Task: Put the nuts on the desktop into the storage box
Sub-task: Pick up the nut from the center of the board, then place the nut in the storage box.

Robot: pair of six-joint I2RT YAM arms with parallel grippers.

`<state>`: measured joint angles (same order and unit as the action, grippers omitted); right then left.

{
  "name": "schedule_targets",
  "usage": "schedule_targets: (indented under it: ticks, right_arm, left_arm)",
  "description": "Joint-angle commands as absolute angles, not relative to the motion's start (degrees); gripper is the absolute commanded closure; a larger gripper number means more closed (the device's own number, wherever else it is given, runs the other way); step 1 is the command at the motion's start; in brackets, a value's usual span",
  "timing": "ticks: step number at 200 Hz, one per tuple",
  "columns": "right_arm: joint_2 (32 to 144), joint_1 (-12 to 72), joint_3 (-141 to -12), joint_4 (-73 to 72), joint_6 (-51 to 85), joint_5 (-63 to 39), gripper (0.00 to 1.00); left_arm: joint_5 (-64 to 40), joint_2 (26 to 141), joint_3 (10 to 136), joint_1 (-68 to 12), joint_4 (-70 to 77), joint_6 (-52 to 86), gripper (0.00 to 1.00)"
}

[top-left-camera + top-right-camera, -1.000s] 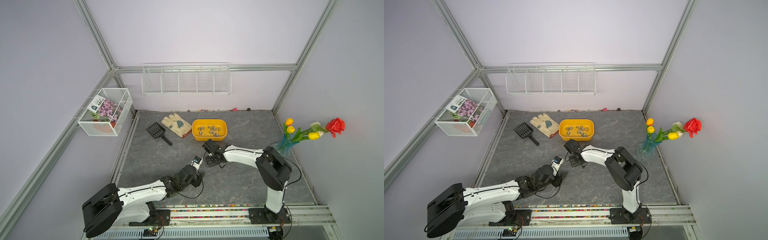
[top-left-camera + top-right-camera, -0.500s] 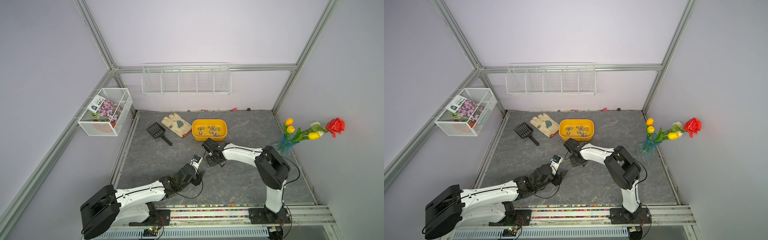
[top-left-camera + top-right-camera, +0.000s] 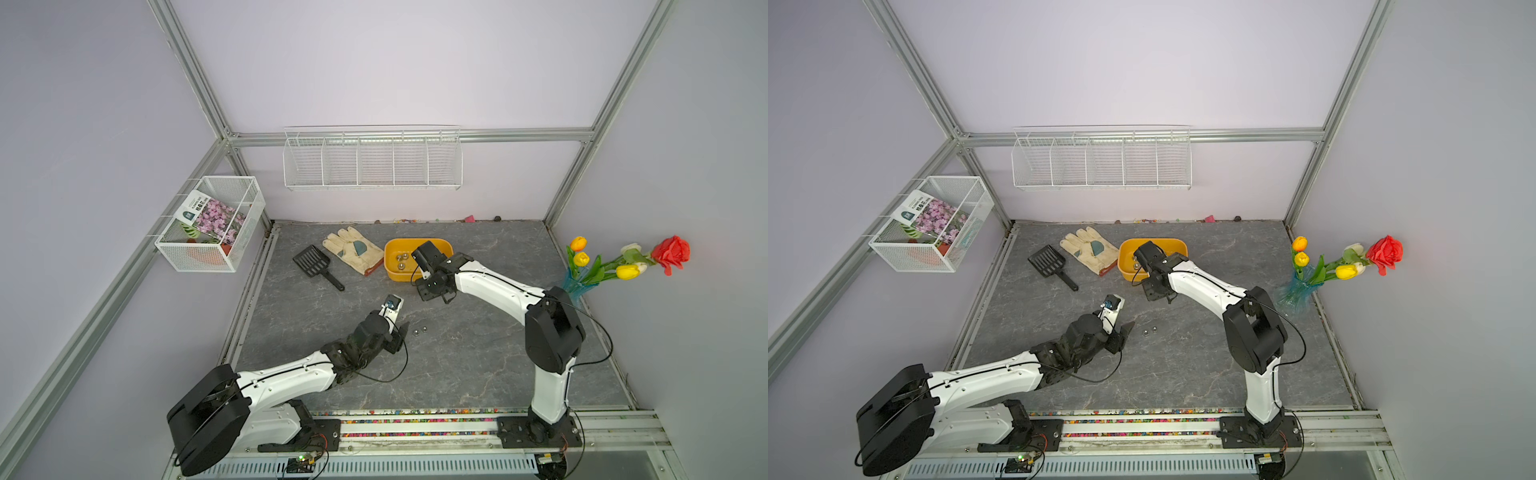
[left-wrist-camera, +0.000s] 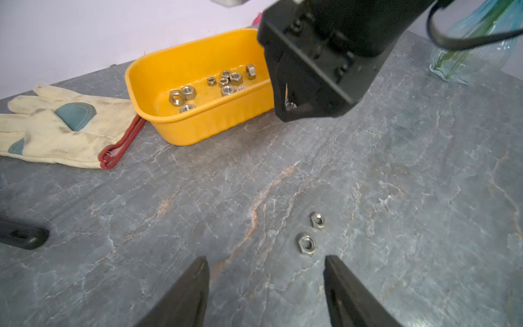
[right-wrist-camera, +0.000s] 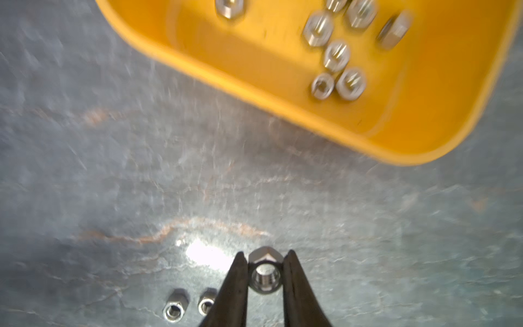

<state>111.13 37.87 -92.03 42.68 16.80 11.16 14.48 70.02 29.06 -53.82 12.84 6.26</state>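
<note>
a nut (image 5: 264, 279) is clamped across its flats between the tips of the right gripper (image 5: 265, 254), with its bore turned toward the wrist camera. it is held over the desktop (image 3: 457, 365), just outside the near long wall of the storage box (image 4: 209, 124). the box lies ahead of the tips, its long axis running askew across the line of the fingers. a short carry forward over the rim is judged to be what the drop turns on, and the right arm is the nearer to the box. about ten stored nuts (image 4: 235, 77) are seen inside the box. two loose nuts (image 4: 307, 244) lie on the desktop, well apart from the box on its near side. they are just beside each other and just ahead of the left gripper (image 4: 265, 258), whose jaws are spread with nothing between them. writing is carried by a flower packet (image 3: 212, 216) in the mesh basket (image 3: 195, 262), well apart from the box, but it is too small to be read.
</note>
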Motion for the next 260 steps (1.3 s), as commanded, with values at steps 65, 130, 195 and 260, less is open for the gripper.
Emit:
schedule_targets:
  ticks: [65,130,195,260]
  right_arm:
    - [130.80,31.53,-121.93,52.89,12.83,8.82,0.80]
    - [142.05,27.75,-133.51,54.47,13.62,6.25,0.80]
    - [143.94,26.99,-131.18,52.91,14.32,5.03,0.79]
    - [144.95,26.88,-131.24,52.33,15.03,5.55,0.66]
  left_arm:
    - [5.49,79.72,37.46,-45.89,18.98,0.46,0.33]
    - [2.22,86.07,42.30,-42.38,20.00,-0.91,0.33]
    - [1.41,88.55,43.15,-41.90,20.66,-0.87,0.34]
    - [1.12,88.70,43.06,-41.87,20.57,-0.96,0.34]
